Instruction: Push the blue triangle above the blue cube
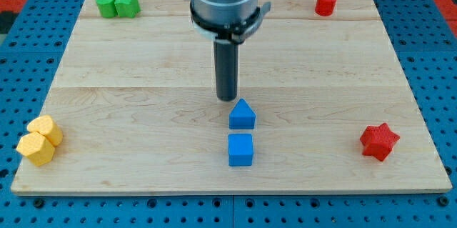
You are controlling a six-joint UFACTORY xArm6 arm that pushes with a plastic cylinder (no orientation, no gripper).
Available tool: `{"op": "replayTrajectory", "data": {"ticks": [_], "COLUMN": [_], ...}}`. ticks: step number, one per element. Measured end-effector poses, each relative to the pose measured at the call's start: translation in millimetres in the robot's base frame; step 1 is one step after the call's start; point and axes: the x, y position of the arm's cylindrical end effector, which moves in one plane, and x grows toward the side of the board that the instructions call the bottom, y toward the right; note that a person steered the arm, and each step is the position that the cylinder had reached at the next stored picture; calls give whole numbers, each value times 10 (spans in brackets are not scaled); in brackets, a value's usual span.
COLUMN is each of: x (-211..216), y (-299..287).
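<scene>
The blue triangle [243, 114] sits on the wooden board a little below the board's middle. The blue cube [240, 149] lies directly below it in the view, with a small gap between them. My tip [227, 98] is the lower end of the dark rod, just above and slightly left of the blue triangle, close to its upper edge. Whether it touches the triangle cannot be told.
Two green blocks [118, 4] sit at the board's top left. A red cylinder [325, 3] is at the top right. A red star [378, 141] is at the lower right. Two yellow blocks [39, 140] sit at the lower left edge.
</scene>
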Motion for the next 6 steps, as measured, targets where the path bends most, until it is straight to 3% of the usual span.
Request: {"op": "replayTrajectory", "data": {"ticks": [1,4,5,6], "x": [-131,668,590,710], "y": [185,194,469,1136]}}
